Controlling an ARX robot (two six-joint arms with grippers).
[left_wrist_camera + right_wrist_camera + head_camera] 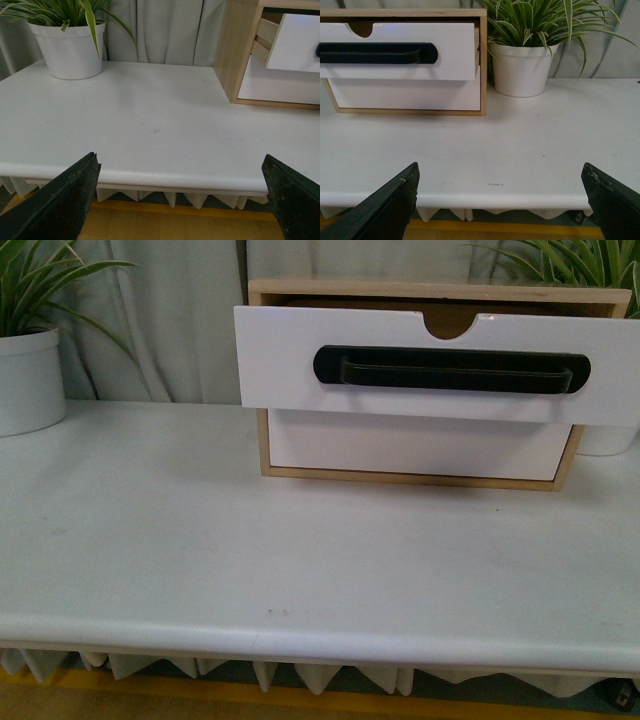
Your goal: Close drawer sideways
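The drawer (440, 365) sits in the upper slot of the wood-framed cabinet (263, 452), at the back of the white table (250, 560) and right of centre in the front view. It is pulled out toward us: its white front stands forward of the frame and overhangs the plain white front (415, 445) below. The long black bar handle (450, 370) runs across it, with the semicircular notch (450, 325) cut in the top edge above. From the left wrist view we see the drawer's pale wooden side exposed.

Our left gripper (180, 161) is spread wide and holds nothing – its dark fingers (75, 200) frame the table's front edge. Our right gripper (500, 170) is likewise wide apart and empty. Neither arm shows in the front view.

A white plant pot (25, 380) stands at the far left, another (522, 70) just beside the cabinet's right side – grey curtains (160, 320) hang behind.
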